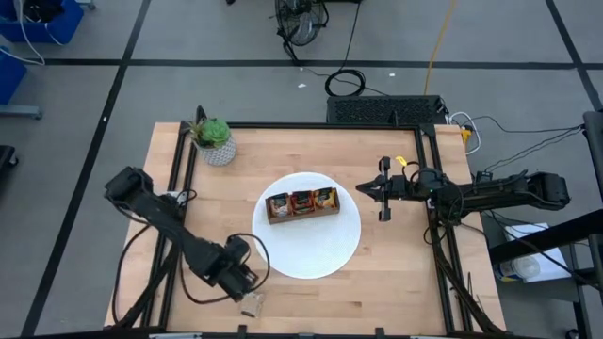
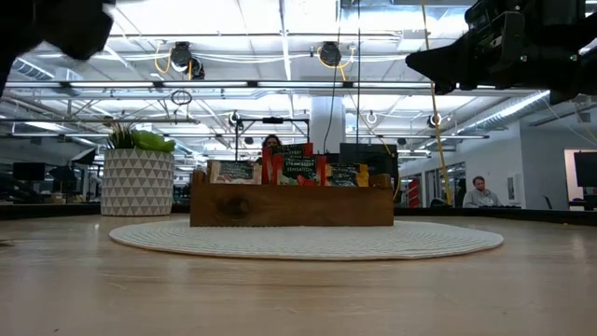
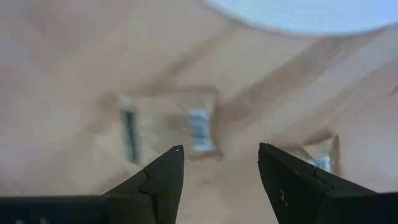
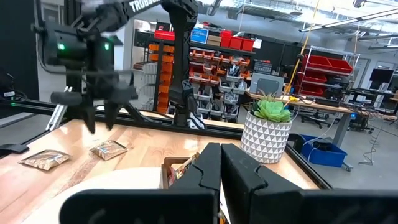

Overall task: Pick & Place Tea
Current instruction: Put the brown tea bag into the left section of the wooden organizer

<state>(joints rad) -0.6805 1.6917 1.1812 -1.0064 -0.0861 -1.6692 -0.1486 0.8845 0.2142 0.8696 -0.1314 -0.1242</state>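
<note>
At the middle of the tabletop (image 1: pixel 396 273) lies a big round white plate (image 1: pixel 320 254), and on it a brown wooden tray (image 1: pixel 301 216) with three compartments. Each compartment holds upright tea sachets (image 1: pixel 301 201): from the low view, a pale one on one side, red ones in the middle, orange-yellow ones on the other side. How many stand in each compartment cannot be counted.

Off the plate, toward seven o'clock near the tabletop's front edge, two loose sachets (image 4: pixel 109 149) lie flat on the bare wood, just beside each other. From above only one shows clearly, the other being mostly hidden by the arm. Their labels are too blurred to read.

The left gripper (image 1: pixel 247 279) hangs just above these loose sachets, its fingers (image 3: pixel 163 180) released and spread, holding nothing. The right gripper (image 1: pixel 363 189) waits at three o'clock of the plate, fingers clenched together and empty.

A potted green plant (image 1: pixel 215 140) stands at ten o'clock.
</note>
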